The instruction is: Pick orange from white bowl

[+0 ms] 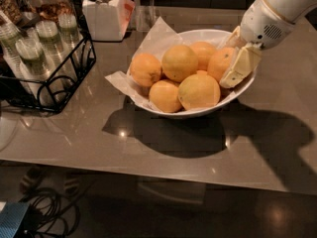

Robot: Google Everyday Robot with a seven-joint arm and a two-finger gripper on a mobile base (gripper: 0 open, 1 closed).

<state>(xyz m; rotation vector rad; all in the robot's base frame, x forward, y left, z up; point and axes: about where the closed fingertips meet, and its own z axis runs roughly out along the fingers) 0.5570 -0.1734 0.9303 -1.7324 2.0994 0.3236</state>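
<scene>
Nearest, on the floor at the lower left, dark cables [47, 207] lie coiled beside a blue object [12, 221]. Above them runs the glossy grey-brown table [148, 152].

On the table, right of centre, sits the white bowl [198, 114], lined with crinkled white paper [156, 36] that spills over its left rim. It is heaped with fruit. Two paler yellow-orange fruits [198, 90] lie at the near side and three more behind them.

The orange [219, 63], deeper in colour, rests at the right of the bowl against the pale ones. The gripper [230, 58] reaches in from the upper right on its white arm [277, 14]. Its cream fingers [241, 66] stand apart with the orange between them. The near one lies along the fruit's right side and seems to touch it; the other sits behind.

At the near left is a black wire rack [59, 90] holding stacked clear cups [32, 53]. Farther back stand a white lidded jar [104, 9] and a glass jar [47, 1], perhaps of granola.
</scene>
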